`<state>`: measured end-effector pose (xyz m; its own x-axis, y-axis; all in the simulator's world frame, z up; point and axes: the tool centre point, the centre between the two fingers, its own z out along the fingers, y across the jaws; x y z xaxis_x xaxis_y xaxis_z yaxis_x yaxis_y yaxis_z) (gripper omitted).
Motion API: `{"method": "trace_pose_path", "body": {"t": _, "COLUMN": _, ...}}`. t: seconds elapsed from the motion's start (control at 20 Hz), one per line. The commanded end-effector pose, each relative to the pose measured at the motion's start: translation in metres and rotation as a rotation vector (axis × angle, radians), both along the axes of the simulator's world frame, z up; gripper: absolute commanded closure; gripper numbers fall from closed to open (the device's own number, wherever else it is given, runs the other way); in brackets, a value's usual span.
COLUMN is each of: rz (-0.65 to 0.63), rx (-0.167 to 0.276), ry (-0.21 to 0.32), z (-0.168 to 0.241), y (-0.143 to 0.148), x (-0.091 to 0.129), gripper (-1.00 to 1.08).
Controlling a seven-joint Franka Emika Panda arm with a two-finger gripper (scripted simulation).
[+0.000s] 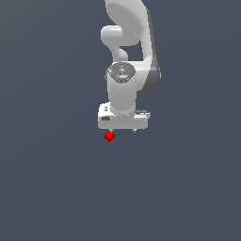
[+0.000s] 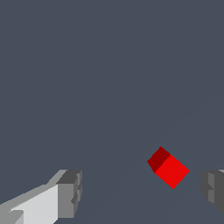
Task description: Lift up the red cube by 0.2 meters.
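The red cube (image 1: 109, 136) is a tiny bright red block on the dark grey floor, just below the left end of the white gripper body in the exterior view. In the wrist view the cube (image 2: 169, 168) lies between the two grey fingertips, much closer to one pad (image 2: 213, 190) than to the other pad (image 2: 70, 194), touching neither. My gripper (image 1: 123, 130) points straight down and is open and empty, with its jaws wide apart; it also shows in the wrist view (image 2: 141, 192).
The white arm (image 1: 129, 42) rises behind the gripper toward the top of the exterior view. The dark grey floor (image 1: 56, 179) is plain and flat, with nothing else on it in view.
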<state>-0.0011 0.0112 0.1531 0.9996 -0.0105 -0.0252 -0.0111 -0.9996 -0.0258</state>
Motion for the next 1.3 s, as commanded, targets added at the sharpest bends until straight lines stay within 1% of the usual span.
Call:
{"method": "trace_pose_path", "body": {"t": 0.0, "rz": 0.000, "rx": 0.000, "ry": 0.000, "z": 0.000, "y": 0.000, "x": 0.000, "gripper": -0.92}}
{"method": "trace_pose_path", "body": {"t": 0.3, "rz": -0.033, "rx": -0.002, "ry": -0.001, "z": -0.006, "y": -0.004, "x": -0.001, "gripper": -0.92}}
{"method": "trace_pose_path", "body": {"t": 0.55, "rz": -0.112, "rx": -0.006, "ry": -0.003, "z": -0.021, "y": -0.014, "x": -0.005, "gripper": -0.92}}
{"method": "trace_pose_path", "body": {"t": 0.8, "rz": -0.239, "rx": -0.013, "ry": -0.005, "z": -0.045, "y": -0.029, "x": -0.012, "gripper": -0.92}}
{"method": "trace_pose_path", "body": {"t": 1.25, "rz": -0.528, "rx": -0.028, "ry": -0.012, "z": -0.099, "y": -0.060, "x": -0.035, "gripper": -0.92}}
